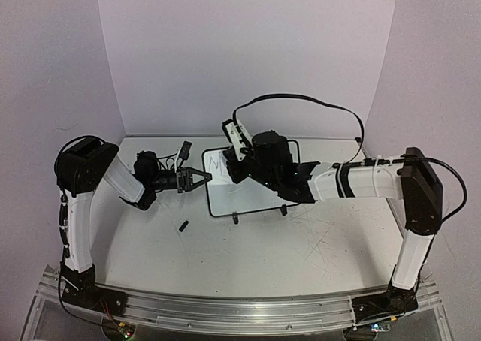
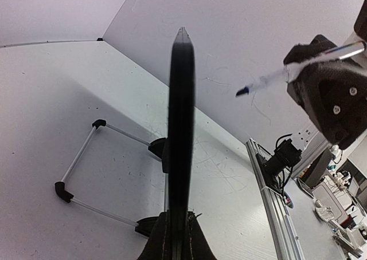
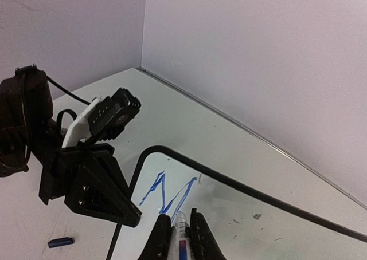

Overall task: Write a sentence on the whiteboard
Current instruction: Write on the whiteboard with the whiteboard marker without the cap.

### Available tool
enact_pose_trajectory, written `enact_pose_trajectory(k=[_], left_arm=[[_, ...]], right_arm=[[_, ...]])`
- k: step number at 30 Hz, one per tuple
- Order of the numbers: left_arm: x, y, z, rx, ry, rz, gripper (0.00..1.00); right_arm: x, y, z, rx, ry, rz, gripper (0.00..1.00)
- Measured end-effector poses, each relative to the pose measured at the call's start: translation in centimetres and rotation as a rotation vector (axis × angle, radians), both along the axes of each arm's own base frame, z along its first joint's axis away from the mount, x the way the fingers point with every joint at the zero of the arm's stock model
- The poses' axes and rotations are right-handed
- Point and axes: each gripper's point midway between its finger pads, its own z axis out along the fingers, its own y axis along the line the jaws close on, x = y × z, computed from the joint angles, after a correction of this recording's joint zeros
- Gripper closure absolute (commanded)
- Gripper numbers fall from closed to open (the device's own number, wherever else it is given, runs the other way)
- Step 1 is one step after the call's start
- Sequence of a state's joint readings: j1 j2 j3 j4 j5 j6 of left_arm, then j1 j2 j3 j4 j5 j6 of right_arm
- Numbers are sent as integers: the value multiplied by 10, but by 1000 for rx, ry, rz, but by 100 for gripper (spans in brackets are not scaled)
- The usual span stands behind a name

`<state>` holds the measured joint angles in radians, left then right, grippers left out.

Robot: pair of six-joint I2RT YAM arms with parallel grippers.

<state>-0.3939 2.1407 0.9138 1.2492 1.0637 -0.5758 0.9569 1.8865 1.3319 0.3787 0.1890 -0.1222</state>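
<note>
Clamping the whiteboard (image 1: 255,194) by its left edge with the left gripper (image 1: 204,178), pinched right down on the thin black frame, nothing else in that grip. Seen edge-on from the left wrist as a dark blade rising out of the fingers (image 2: 153,249), with the wire stand (image 2: 80,157) splayed out behind it on the tabletop (image 1: 248,258). Sitting toward the far edge of the tabletop, about midway between its left and right edges, two small black feet (image 1: 235,218) down on the near side, white face leaning back toward the overhead camera. Over at the board's far left corner with the right gripper (image 3: 180,215), closed tight around a marker (image 3: 182,245), tip aimed at the white surface just below the writing. From the left wrist, a clear gap between that blue tip and the board's face, so hovering rather than pressing. Only the very start of the sentence (image 3: 170,194) up there: one blue "M" in slanted strokes, tucked just inside the rounded corner of the frame. And down on the tabletop, a small loose blue cap (image 1: 183,225), lying just off the board's near left corner, apart from board and grippers alike.
</note>
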Motion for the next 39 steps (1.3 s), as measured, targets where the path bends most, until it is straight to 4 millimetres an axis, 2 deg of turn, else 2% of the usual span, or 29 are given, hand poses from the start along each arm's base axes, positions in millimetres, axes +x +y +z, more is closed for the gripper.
enact_pose_trajectory(k=[2,13,23,39], left_arm=[[0,0,0,0,0,0,100],[0,0,0,0,0,0,100],[-1,0,0,0,0,-3,100],[-1,0,0,0,-1,-6,100]], right_arm=[[3,-2,7,19,-10,-7,100],[9,-6,3,9,-7,-18,100],[13,-1,-26,-40,22,-15,100],[16,2,-17,-32,5,-16,100]])
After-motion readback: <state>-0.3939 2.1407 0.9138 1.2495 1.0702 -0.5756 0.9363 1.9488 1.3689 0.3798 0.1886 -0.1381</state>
